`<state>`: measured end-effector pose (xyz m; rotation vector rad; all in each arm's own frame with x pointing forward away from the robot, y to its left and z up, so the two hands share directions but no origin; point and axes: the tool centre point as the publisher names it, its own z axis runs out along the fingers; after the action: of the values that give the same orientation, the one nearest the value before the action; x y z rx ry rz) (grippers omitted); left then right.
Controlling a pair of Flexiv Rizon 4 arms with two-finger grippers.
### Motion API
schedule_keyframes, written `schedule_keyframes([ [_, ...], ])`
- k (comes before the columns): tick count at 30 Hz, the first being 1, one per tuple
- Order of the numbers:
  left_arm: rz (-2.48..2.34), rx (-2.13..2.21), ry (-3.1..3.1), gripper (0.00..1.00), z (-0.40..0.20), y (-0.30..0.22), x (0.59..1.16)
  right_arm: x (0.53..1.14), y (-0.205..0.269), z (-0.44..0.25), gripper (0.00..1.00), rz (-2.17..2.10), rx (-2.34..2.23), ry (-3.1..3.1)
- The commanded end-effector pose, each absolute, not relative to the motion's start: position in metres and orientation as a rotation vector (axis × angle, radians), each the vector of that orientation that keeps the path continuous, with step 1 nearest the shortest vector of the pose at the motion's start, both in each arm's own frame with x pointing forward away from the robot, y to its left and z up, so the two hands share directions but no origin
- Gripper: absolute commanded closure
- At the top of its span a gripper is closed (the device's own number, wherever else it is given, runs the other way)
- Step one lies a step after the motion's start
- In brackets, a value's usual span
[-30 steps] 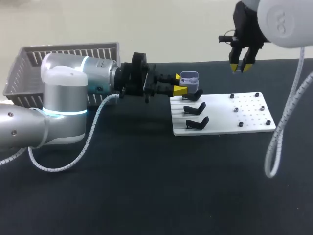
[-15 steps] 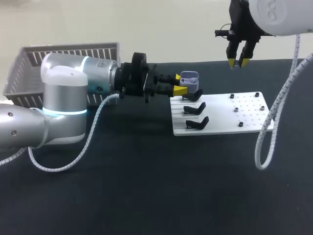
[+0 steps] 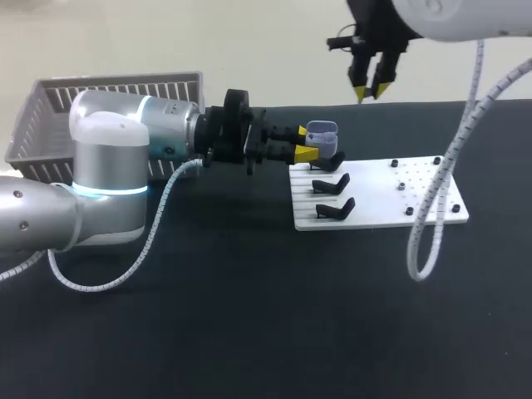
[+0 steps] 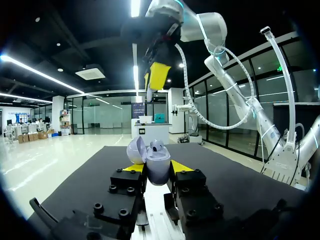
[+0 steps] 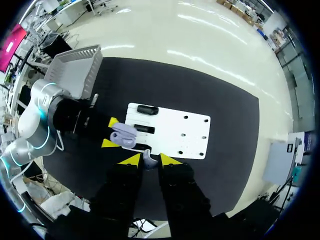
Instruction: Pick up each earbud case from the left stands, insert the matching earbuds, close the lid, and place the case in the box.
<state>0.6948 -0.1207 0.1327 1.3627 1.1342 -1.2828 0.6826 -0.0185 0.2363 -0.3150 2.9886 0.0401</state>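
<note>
While the left claw (image 3: 306,143) reaches out level over the table in the overhead view, it is clenched on the open case (image 3: 322,138). It holds the case over the far left corner of the white board (image 3: 382,195), just beyond three black stands (image 3: 331,184). The right claw (image 3: 370,87) hangs high above the table, beyond the case and a little to its right, tips pointing down and almost together. The basket (image 3: 108,96) sits at the far left, well apart.

From the left wrist, the case stands upright between the two yellow tips, gripped on both sides. Its lid (image 4: 135,149) is thrown back, and what looks like a seated bud (image 4: 156,146) shows inside. The other arm's claw hovers overhead.

From the right wrist, the tips stand only narrowly apart, pinched on a small pale earbud (image 5: 148,157). The case lies below, off to one side of the tips, not directly under them.

The step in hand looks like bringing this earbud to the free socket. To do it well, the right claw should first line up squarely above that socket, stem down. It should then descend straight and slowly on the side away from the raised lid. The left claw needs to keep the case upright and steady. The right claw should let go only once the earbud sits home, or it may tip out.
</note>
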Motion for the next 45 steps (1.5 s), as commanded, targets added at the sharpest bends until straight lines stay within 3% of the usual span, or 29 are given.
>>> schedule_keyframes([
  [1,-1.281,1.361,1.133,1.00,0.132,-0.121,0.695,0.686,0.005,0.239,1.00,-0.002,-0.371,3.010],
  [18,-1.281,1.361,1.133,1.00,0.132,-0.121,0.695,0.681,0.039,0.213,1.00,-0.024,-0.501,3.008],
  [45,-1.281,1.361,1.133,1.00,0.132,-0.121,0.695,0.679,0.041,0.186,1.00,-0.015,-0.558,2.937],
])
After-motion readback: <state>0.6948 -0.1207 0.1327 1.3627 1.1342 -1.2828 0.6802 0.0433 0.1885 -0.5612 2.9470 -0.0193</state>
